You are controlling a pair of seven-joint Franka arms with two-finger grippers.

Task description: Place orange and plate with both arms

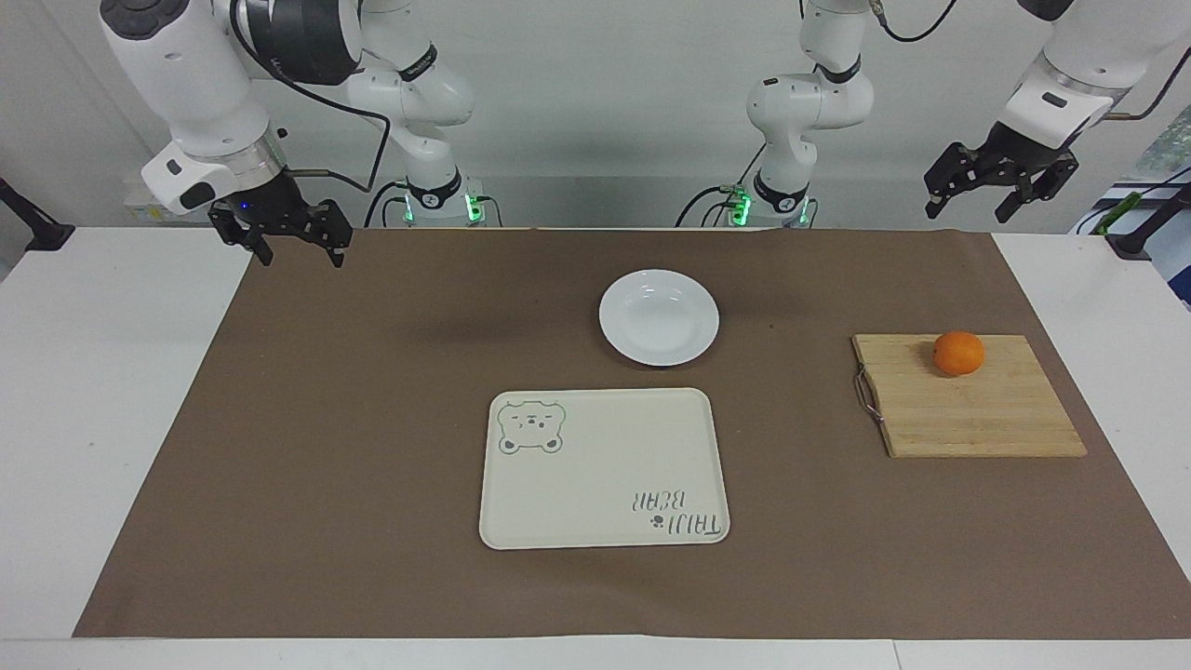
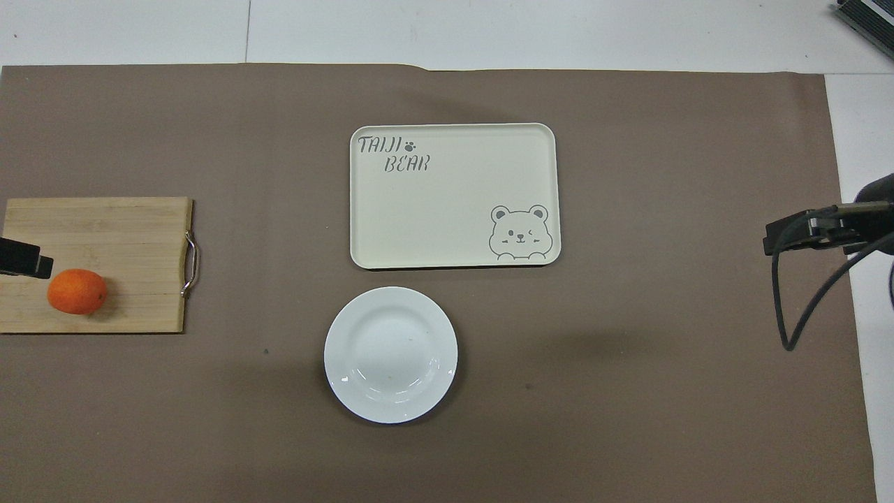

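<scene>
The orange (image 1: 958, 353) lies on a wooden cutting board (image 1: 977, 409) toward the left arm's end of the table; it also shows in the overhead view (image 2: 77, 291). The white plate (image 1: 659, 317) sits on the brown mat mid-table, nearer to the robots than the cream bear tray (image 1: 603, 468); the plate also shows in the overhead view (image 2: 390, 354). My left gripper (image 1: 997, 193) hangs open and empty in the air over the middle of the mat's side by the left arm's end. My right gripper (image 1: 301, 249) hangs open and empty over the middle of the mat's side at the right arm's end.
The brown mat (image 1: 372, 419) covers most of the white table. The cutting board has a metal handle (image 1: 866, 395) on its side toward the tray. In the overhead view a black tip of the left gripper (image 2: 24, 257) shows just above the orange.
</scene>
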